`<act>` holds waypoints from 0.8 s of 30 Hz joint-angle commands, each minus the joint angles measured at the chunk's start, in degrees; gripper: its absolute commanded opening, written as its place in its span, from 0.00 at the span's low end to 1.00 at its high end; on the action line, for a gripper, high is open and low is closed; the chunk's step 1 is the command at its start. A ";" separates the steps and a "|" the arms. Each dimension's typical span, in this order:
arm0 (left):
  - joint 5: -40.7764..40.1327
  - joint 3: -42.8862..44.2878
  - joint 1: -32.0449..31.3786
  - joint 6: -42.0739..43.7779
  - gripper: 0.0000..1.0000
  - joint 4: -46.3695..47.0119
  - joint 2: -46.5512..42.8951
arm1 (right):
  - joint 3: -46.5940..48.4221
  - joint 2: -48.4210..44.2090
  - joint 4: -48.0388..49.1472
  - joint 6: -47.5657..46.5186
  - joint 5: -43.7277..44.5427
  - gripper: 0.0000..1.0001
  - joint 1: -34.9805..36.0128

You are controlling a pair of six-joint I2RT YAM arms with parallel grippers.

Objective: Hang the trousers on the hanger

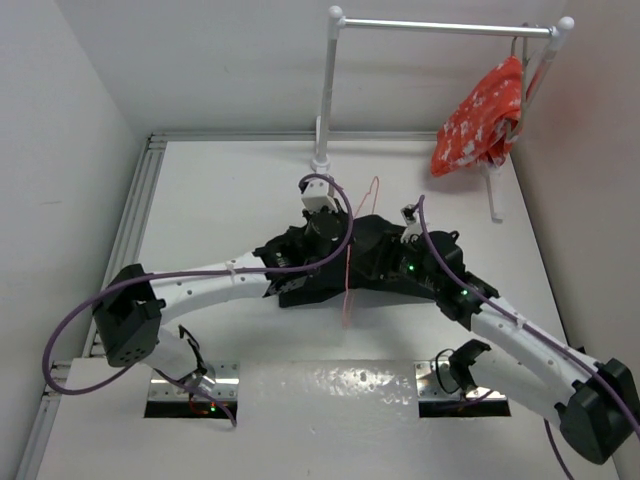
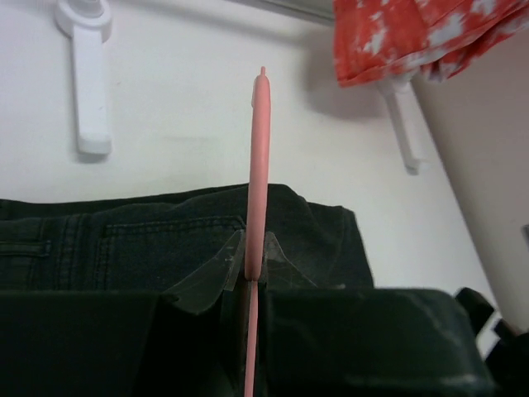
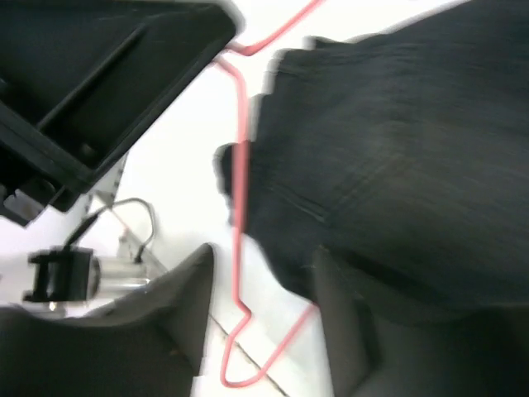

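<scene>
left arm and right arm angled inward over trousers, left claw clamped on upright hanger, right claw spread wide, empty

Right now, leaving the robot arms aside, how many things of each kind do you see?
trousers: 1
hanger: 1
red-and-white cloth: 1
white rail stand: 1
Total: 4

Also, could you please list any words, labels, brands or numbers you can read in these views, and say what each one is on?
No text can be read in any view.
The black trousers and the pink hanger are plain and unmarked.
The red-and-white cloth carries only a pattern, no lettering.
</scene>
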 commanded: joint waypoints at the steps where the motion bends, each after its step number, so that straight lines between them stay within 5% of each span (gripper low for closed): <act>1: 1.15 4.03 -0.58 -0.06 0.00 1.82 -5.26 | 3.96 2.18 6.76 1.53 0.89 0.56 3.38; 8: 1.06 8.34 -0.67 1.43 0.00 -2.14 -7.11 | 6.60 4.99 12.12 5.31 -0.43 0.55 5.75; 18: 2.12 14.14 -1.02 3.63 0.00 -4.70 -7.47 | 8.18 9.56 17.66 9.09 -0.16 0.16 7.25; 20: 2.21 15.10 -1.02 4.16 0.00 -4.08 -7.29 | 7.49 9.22 19.76 10.93 0.19 0.00 7.60; 24: 2.29 16.78 -1.02 5.91 0.00 -3.90 -6.85 | 6.69 7.03 22.58 14.45 3.87 0.00 7.60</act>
